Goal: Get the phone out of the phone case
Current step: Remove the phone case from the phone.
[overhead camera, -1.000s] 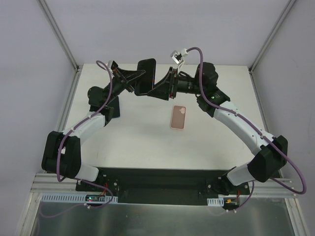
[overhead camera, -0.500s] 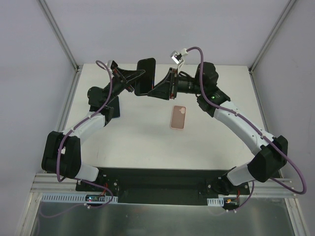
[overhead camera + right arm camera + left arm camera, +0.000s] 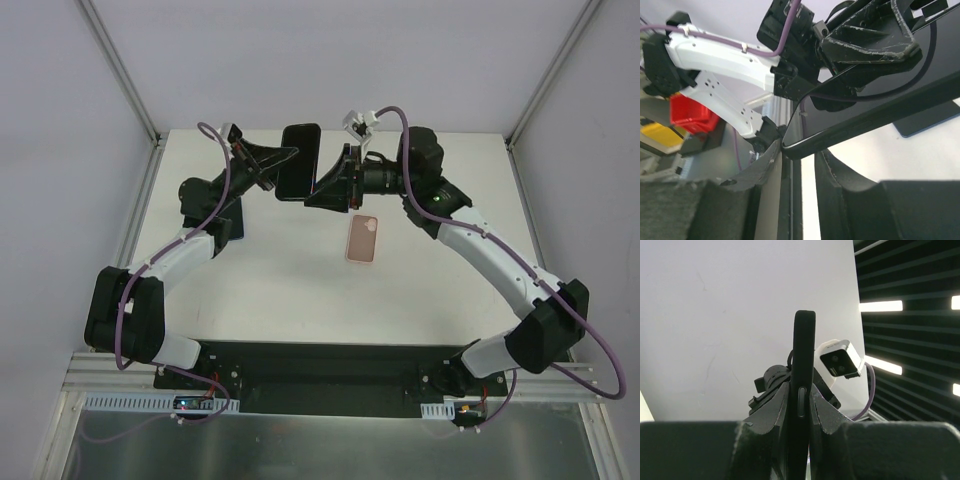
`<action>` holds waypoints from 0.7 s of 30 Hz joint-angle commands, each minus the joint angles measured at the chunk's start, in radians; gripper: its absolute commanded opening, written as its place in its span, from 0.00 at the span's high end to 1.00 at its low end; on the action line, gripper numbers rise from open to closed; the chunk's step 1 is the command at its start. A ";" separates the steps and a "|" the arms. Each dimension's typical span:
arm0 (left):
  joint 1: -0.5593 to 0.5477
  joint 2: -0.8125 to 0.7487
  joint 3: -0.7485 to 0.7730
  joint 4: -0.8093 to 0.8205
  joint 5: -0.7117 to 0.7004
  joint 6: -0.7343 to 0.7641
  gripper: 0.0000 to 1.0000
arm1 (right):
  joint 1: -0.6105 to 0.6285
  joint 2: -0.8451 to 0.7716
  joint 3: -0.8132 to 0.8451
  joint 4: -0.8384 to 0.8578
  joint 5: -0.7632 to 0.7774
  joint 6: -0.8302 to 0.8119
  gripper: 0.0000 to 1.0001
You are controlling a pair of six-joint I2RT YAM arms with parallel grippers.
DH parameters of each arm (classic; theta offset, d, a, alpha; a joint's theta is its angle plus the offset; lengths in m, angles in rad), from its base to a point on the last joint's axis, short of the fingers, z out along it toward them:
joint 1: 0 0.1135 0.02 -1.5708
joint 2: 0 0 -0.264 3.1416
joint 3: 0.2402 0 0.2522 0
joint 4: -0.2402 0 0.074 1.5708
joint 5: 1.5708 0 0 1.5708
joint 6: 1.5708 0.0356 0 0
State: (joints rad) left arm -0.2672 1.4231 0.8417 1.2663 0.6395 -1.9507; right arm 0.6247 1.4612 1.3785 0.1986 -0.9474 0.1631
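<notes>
Phone (image 3: pixel 298 160) held in the air above the far middle of the table (image 3: pixel 280 290), still in the phone case (image 3: pixel 362 239). Another case lies flat on the tabletop, apart from the phone and on the right arm's side. The left gripper (image 3: pixel 799 402) clamps its fingers on the phone's two faces and holds it edge-on. The right gripper (image 3: pixel 795 165) straddles one corner, but whether its fingers pinch cannot be told, since light shows beside one of them. Judged from this, extraction is not yet done, and the double hold probably serves to pull the case off. The grippers crowd tip to tip, with the right wrist's white camera housing (image 3: pixel 841 357) just behind the phone. Nothing lies between phone and table.
</notes>
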 commanded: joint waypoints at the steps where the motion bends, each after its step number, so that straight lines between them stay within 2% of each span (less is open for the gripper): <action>1: 0.006 -0.039 0.034 0.305 -0.043 -0.323 1.00 | 0.012 -0.079 0.045 -0.142 -0.047 -0.306 0.99; 7: 0.006 -0.055 0.036 0.278 -0.038 -0.317 1.00 | 0.012 -0.102 0.037 -0.180 -0.042 -0.404 0.99; 11: 0.006 -0.067 0.023 0.266 -0.032 -0.304 1.00 | 0.012 -0.090 0.057 -0.194 -0.037 -0.384 0.99; 12: 0.006 -0.069 0.023 0.268 -0.032 -0.303 1.00 | 0.012 -0.085 0.065 -0.194 -0.030 -0.361 0.95; 13: 0.006 -0.067 0.025 0.266 -0.032 -0.301 1.00 | 0.007 -0.079 0.077 -0.194 -0.025 -0.315 0.86; 16: 0.006 -0.066 0.027 0.268 -0.031 -0.297 1.00 | -0.003 -0.044 0.116 -0.217 -0.016 -0.217 0.49; 18: 0.006 -0.066 0.033 0.271 -0.028 -0.295 1.00 | -0.003 -0.030 0.107 -0.197 -0.031 -0.122 0.45; 21: 0.008 -0.061 0.034 0.271 -0.023 -0.292 1.00 | -0.005 -0.038 0.044 0.007 -0.053 0.038 0.39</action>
State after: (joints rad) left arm -0.2646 1.4136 0.8421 1.2560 0.6357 -1.9793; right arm 0.6254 1.4269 1.4460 0.0044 -0.9611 -0.0113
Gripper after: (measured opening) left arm 0.134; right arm 0.564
